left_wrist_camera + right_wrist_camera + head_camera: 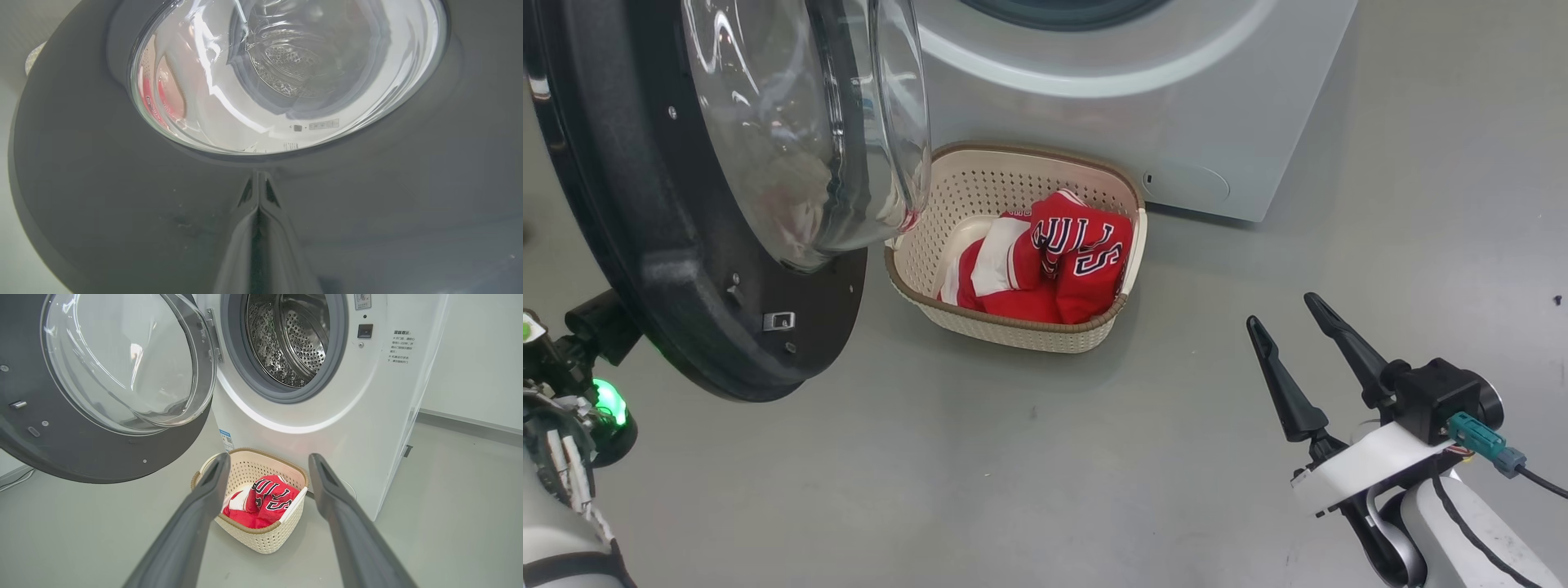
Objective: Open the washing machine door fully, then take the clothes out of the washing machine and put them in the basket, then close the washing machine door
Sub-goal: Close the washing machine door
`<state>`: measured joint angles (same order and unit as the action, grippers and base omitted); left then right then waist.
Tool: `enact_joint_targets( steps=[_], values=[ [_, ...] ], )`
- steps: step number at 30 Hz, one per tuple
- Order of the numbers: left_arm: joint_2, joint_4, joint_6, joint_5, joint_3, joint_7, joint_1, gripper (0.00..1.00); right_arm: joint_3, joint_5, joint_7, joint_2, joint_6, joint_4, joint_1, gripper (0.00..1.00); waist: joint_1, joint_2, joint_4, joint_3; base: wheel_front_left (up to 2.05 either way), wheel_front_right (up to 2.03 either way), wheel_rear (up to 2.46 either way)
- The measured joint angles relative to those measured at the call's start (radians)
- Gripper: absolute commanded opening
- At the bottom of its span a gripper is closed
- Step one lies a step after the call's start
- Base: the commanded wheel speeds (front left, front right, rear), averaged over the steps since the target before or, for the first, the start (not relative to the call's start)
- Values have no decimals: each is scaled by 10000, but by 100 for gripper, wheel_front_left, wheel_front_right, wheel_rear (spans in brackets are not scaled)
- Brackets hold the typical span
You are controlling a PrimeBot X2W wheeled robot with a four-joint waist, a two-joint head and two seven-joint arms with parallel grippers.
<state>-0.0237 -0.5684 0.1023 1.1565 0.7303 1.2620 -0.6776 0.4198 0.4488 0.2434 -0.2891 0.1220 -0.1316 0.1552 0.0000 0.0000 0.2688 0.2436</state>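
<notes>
**Door hanging open, jersey's in the basket**

The big white front-loading washing machine [1111, 122] has its round black-rimmed glass door [605, 204] swung out on the robot's left. The door's bowl hides one corner of the small cream perforated basket [1013, 335], which sits right in front of the machine. The red BULLS jersey and white fabric [1086, 261] are piled inside the basket. The left claw [258, 212] is pinched shut and empty, tips against the door's outer rim. The right claw [1281, 310] hovers spread wide, holding nothing, aimed at the basket.
</notes>
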Motion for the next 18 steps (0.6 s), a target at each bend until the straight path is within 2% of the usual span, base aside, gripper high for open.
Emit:
enact_joint_targets(
  steps=[18],
  values=[
    [84, 941, -44, 734, -750, 299, 764, 0, -12, 0, 0, 65, 0, -58, 0, 100, 0, 0, -80, -20, 0, 0, 0]
  ],
)
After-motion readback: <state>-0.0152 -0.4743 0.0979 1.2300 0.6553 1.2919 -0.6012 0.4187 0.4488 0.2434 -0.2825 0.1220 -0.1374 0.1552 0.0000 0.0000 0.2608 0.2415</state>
